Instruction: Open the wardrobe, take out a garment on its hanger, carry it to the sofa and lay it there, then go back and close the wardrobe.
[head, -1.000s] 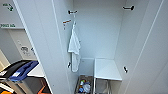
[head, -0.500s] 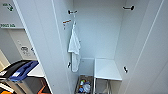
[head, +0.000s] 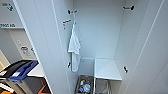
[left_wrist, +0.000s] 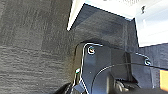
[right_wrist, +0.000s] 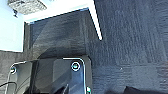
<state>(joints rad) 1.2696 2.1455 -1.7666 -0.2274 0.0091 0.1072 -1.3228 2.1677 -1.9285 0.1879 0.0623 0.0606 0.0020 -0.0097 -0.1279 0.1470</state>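
Note:
The wardrobe (head: 100, 37) stands open right in front of me, its left door (head: 40, 42) and right door (head: 152, 55) both swung wide. Inside, a white cloth (head: 74, 47) hangs limp near the left wall, below a dark rail fitting (head: 71, 11). A second dark fitting (head: 128, 7) sits on the right wall. In both wrist views I see dark grey carpet (left_wrist: 32, 45) (right_wrist: 130, 45) and the white bottom edges of the doors (left_wrist: 75, 13) (right_wrist: 96, 20).
A white shelf (head: 107, 68) fills the lower right of the wardrobe, with a wire basket (head: 101, 86) under it. A bin of mixed small items (head: 83, 86) sits on the wardrobe floor. A black and blue object (head: 21, 71) stands at lower left.

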